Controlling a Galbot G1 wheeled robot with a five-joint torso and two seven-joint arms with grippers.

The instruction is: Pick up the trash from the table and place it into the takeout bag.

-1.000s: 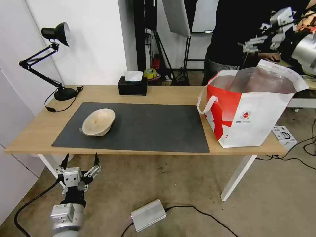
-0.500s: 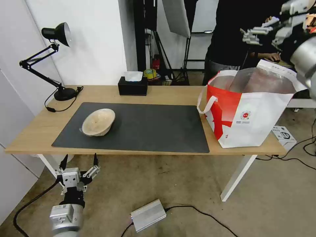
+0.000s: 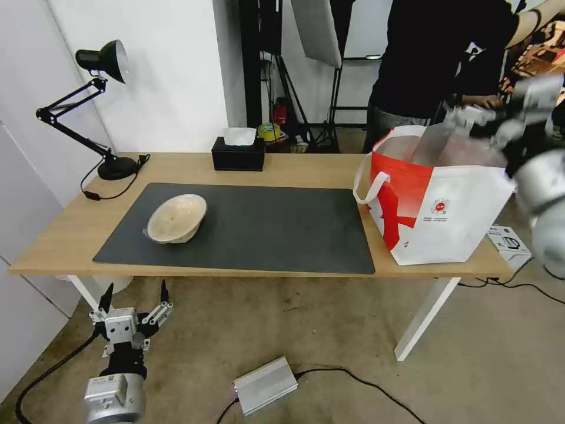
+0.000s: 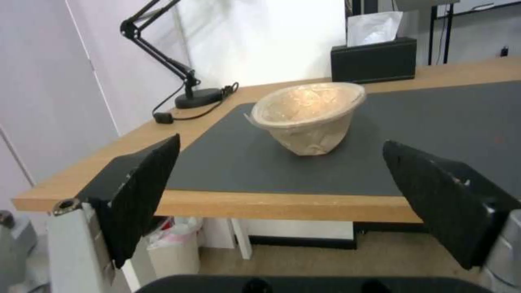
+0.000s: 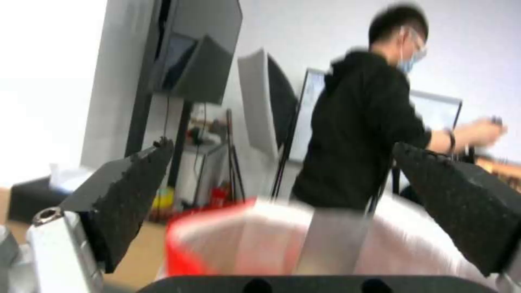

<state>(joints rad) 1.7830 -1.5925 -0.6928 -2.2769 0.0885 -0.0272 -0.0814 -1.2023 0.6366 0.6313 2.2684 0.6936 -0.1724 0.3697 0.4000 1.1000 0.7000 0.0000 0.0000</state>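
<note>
Tan bowl (image 3: pixel 176 218) is sitting tilted on the surface's (image 3: pixel 294 168) dark mat, above and just beyond the left pincer (image 3: pixel 133 294), which is hanging wide open and empty below the near edge. Right pincer (image 5: pixel 282 179), open and empty, is hovering right over the takeout bag's opening.

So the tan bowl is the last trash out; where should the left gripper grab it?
On the raised near rim of the tan bowl, coming from the table's front edge. It tilts, and the open left gripper waits below that edge.
</note>
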